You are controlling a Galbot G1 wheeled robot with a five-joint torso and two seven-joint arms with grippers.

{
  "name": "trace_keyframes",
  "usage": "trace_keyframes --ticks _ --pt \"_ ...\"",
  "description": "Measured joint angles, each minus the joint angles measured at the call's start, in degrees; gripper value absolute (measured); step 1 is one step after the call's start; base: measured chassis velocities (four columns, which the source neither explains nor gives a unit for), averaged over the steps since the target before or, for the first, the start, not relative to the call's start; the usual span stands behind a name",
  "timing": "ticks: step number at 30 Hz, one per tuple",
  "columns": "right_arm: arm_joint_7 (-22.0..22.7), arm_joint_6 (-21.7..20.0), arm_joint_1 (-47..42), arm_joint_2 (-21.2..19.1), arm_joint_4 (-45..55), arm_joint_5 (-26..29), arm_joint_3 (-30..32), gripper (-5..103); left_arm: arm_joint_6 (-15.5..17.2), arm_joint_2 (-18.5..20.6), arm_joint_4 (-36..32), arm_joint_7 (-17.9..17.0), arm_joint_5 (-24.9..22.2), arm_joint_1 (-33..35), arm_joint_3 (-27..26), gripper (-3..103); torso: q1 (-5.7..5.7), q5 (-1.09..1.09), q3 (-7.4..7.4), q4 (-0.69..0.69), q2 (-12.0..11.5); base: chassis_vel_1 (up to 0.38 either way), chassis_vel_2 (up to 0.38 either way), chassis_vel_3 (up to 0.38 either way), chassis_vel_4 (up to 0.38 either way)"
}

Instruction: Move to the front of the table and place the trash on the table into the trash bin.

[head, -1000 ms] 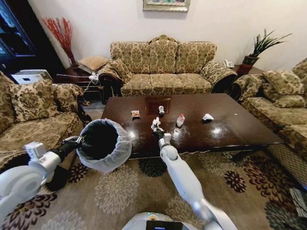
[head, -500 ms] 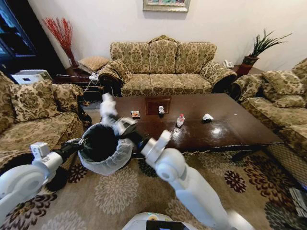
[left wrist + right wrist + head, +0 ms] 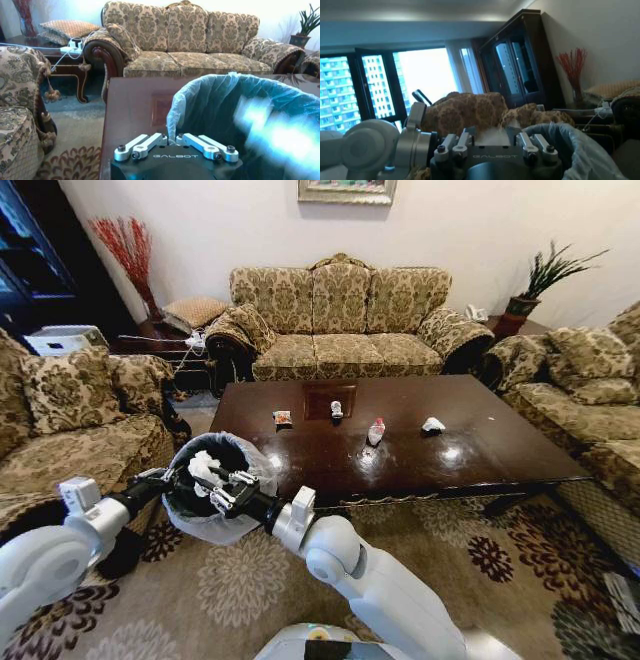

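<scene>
My left gripper (image 3: 165, 478) is shut on the rim of the trash bin (image 3: 256, 492), a black bin with a white bag liner, and holds it tilted beside the table's near left corner. The right gripper (image 3: 211, 480) reaches over the bin's mouth, opening to let go of a white crumpled tissue (image 3: 205, 467). In the right wrist view the tissue (image 3: 491, 135) shows between the fingers (image 3: 525, 141), beside the liner (image 3: 580, 150). In the left wrist view the liner edge (image 3: 200, 97) sits at my gripper (image 3: 172, 140). On the dark table (image 3: 490, 455) lie a snack packet (image 3: 282, 418), a small crushed bottle (image 3: 336, 409), a red-capped bottle (image 3: 376, 431) and another tissue (image 3: 433, 424).
A patterned sofa (image 3: 340, 320) stands behind the table, with armchairs at the left (image 3: 70, 410) and right (image 3: 585, 380). A side table with cables (image 3: 185, 340) is at the back left. Patterned carpet (image 3: 500, 570) lies in front of the table.
The right gripper has carried the white tissue from the table's front edge leftward and now sits low over the bin's mouth. The left gripper and bin have barely moved.
</scene>
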Motion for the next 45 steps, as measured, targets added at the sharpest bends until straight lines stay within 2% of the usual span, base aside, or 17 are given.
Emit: trace_keyframes --ticks 3,5,8,9,11,12,13,14,15,16,20,22,29,33,37,40,45 --pt "-0.08 1.28 -0.94 -0.39 0.23 0.36 0.57 59 -0.11 0.04 0.0 0.03 0.06 -0.24 0.18 3 0.0 0.0 0.0 -0.01 0.0 0.0 0.0 0.0 0.0" --pt "-0.06 2.02 -1.29 -0.44 0.42 0.35 0.78 59 -0.12 0.06 0.01 0.03 0.06 -0.31 0.2 3 0.0 0.0 0.0 -0.01 0.0 0.0 0.0 0.0 0.0" --pt "0.24 5.44 -2.65 0.11 0.98 -0.74 3.2 75 -0.16 -0.21 0.27 0.05 0.07 -0.38 0.21 3 0.0 0.0 0.0 -0.01 -0.01 0.0 0.0 0.0 0.0" --pt "0.24 5.44 -2.65 0.11 0.98 -0.74 3.2 75 -0.16 -0.21 0.27 0.05 0.07 -0.38 0.21 3 0.0 0.0 0.0 -0.01 -0.01 0.0 0.0 0.0 0.0" --pt "1.76 7.03 -4.06 0.9 0.92 0.73 6.67 86 -0.37 -0.71 0.96 0.16 0.18 -0.34 0.09 3 0.0 0.0 0.0 -0.01 -0.01 0.0 0.0 0.0 0.0" --pt "1.76 7.03 -4.06 0.9 0.92 0.73 6.67 86 -0.37 -0.71 0.96 0.16 0.18 -0.34 0.09 3 0.0 0.0 0.0 -0.01 -0.01 0.0 0.0 0.0 0.0" --pt "3.28 8.07 -4.68 1.4 -0.5 1.84 9.44 91 -0.66 -1.16 1.29 0.37 0.4 -0.25 -0.05 3 0.0 0.0 0.0 -0.01 -0.01 0.0 0.0 0.0 0.0" --pt "4.7 8.49 -4.94 1.76 -2.8 2.0 11.7 91 -0.85 -1.47 1.35 0.53 0.6 -0.2 -0.09 3 0.0 0.01 0.0 0.0 -0.01 0.0 0.0 0.0 0.0" --pt "6.93 9.39 -4.94 2.04 -6.14 1.28 13.86 96 -1.01 -1.83 1.32 0.8 0.88 -0.21 -0.09 3 0.0 0.0 0.0 0.0 -0.01 0.0 0.0 0.0 0.0" --pt "6.93 9.39 -4.94 2.04 -6.14 1.28 13.86 96 -1.01 -1.83 1.32 0.8 0.88 -0.21 -0.09 3 0.0 0.0 0.0 0.0 -0.01 0.0 0.0 0.0 0.0" --pt "9.95 11.97 -3.33 3.38 -18.24 -0.74 17.64 100 -1.23 -2.61 0.42 1.23 2.87 -1.04 1.23 3 0.0 0.0 0.01 -0.01 -0.01 0.0 0.0 0.0 0.0" --pt "10.64 12.02 -2.71 4.06 -20.4 -1.21 17.98 100 -1.38 -2.55 0.42 1.36 3.46 -1.07 1.29 3 0.0 0.01 0.01 -0.01 -0.01 0.0 0.0 0.0 0.0" --pt "12.64 12.0 0.87 6.94 -26.82 -2.74 17.92 100 -1.69 -1.75 0.65 1.54 3.76 -1.27 1.01 3 -0.01 0.0 0.0 0.0 -0.01 -0.043 0.084 0.052 -0.067" --pt "12.93 12.41 3.35 9.32 -30.78 -3.31 18.0 100 -2.26 -1.75 1.1 1.68 4.43 -1.53 1.68 3 -0.01 -0.01 0.0 0.01 -0.01 -0.135 0.202 0.147 -0.204" --pt "16.11 11.99 6.3 12.55 -35.94 -3.45 17.69 100 -2.69 -1.75 1.41 1.56 4.48 -1.46 1.96 3 0.01 -0.01 0.01 -0.01 -0.01 -0.196 0.273 0.196 -0.284" --pt "16.53 11.97 8.31 14.72 -40.51 -3.86 17.67 100 -2.77 -1.8 1.34 1.49 4.46 -1.45 1.96 3 0.06 -0.01 0.03 -0.01 -0.02 -0.188 0.268 0.203 -0.235" --pt "16.6 12.19 11.53 15.49 -48.67 -5.11 17.66 100 -2.6 -2.06 0.51 0.89 4.49 -1.33 1.96 3 0.09 0.01 0.04 0.0 -0.03 -0.098 0.119 0.108 -0.101"
